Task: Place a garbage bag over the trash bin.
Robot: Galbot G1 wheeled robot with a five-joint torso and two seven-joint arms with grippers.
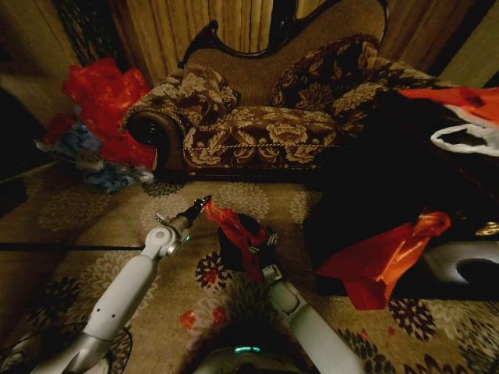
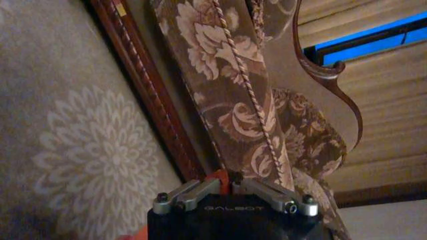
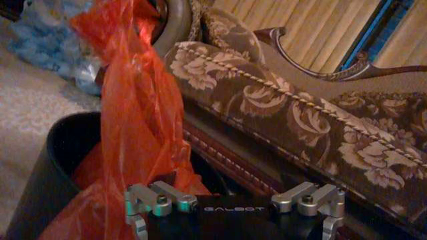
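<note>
A floral-patterned sofa (image 1: 265, 117) is set behind the trash bin (image 1: 238, 248), which stands on the patterned carpet (image 1: 93, 218) just in front of the robot. A heap of red plastic (image 1: 105, 97) is piled beyond the bin at the sofa's left arm, and a larger red-orange bag (image 1: 386, 261) lies to the bin's right. The garbage bag (image 1: 234, 230) is draped from above the bin's left rim down into its mouth. The bag's upper end is pinched in the left gripper (image 1: 201, 206), whose fingers are closed on it, up and left of the bin. The right gripper (image 3: 233, 220) is held at the bin's near rim with its fingers spread wide, nothing clamped between them.
</note>
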